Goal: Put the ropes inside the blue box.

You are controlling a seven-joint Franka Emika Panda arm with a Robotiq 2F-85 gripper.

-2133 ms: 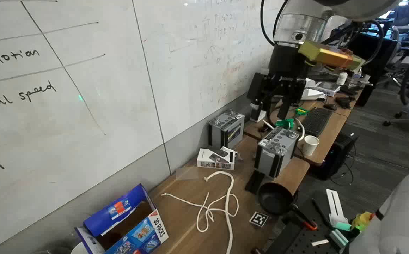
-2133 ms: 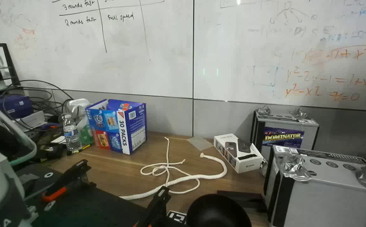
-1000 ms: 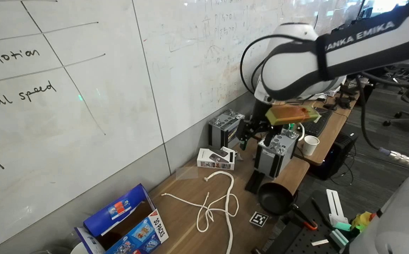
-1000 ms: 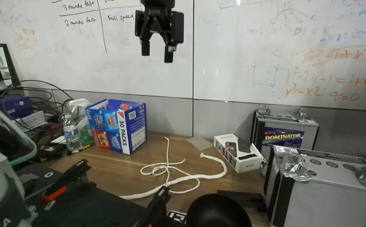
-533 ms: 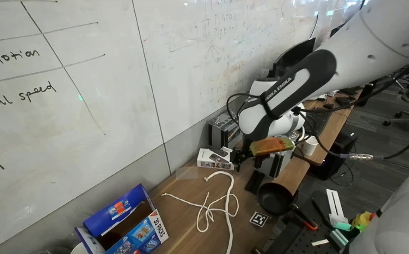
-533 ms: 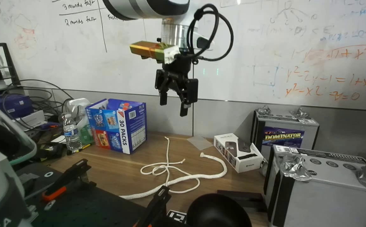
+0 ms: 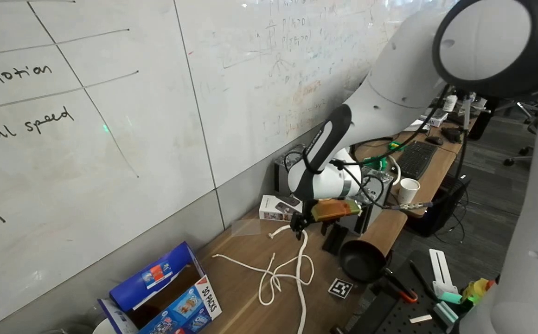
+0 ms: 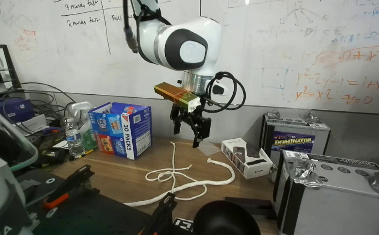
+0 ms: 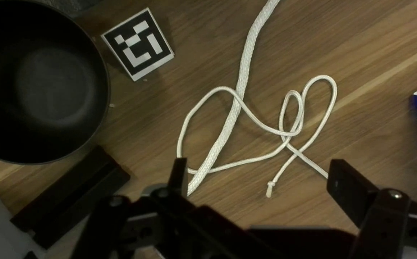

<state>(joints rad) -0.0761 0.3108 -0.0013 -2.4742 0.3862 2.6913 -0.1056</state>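
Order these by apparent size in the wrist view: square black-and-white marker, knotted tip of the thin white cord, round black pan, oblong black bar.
1. Round black pan, though cut off by the picture's edge
2. Oblong black bar
3. Square black-and-white marker
4. Knotted tip of the thin white cord

Lab or office: whiteboard (image 8: 248, 49) with equations (image 8: 343, 76), robot arm (image 7: 403, 69), keyboard (image 7: 416, 160) and mouse (image 7: 434, 140) on desk (image 7: 438, 166).
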